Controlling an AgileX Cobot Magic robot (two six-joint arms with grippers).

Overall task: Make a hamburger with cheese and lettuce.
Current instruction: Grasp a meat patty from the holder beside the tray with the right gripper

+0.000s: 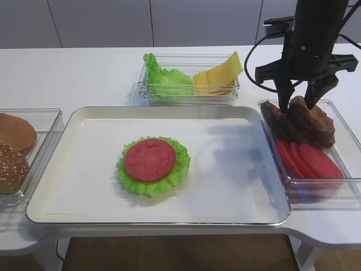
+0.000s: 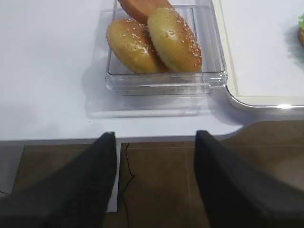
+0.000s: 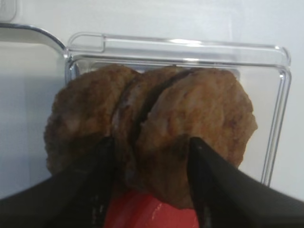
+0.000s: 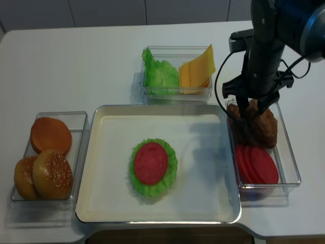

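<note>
The hamburger (image 1: 151,161) in the middle of the metal tray (image 1: 62,169) is a ruffled green leaf with a red round slice on top. Loose lettuce (image 1: 166,79) and the fanned yellow cheese (image 1: 217,76) share a clear box behind the tray. My right gripper (image 1: 298,103) is open, down at the brown patties (image 1: 317,121) in the right-hand box. In the right wrist view its fingers (image 3: 90,180) frame the lower edge of the nearest patty (image 3: 199,123). My left gripper (image 2: 154,137) is open and empty, hanging off the table's front edge.
Red slices (image 1: 309,159) lie in the near half of the patty box (image 1: 338,183). A clear box of sesame bun halves (image 2: 156,40) stands left of the tray. The tray's corner (image 2: 256,102) shows at the right of the left wrist view.
</note>
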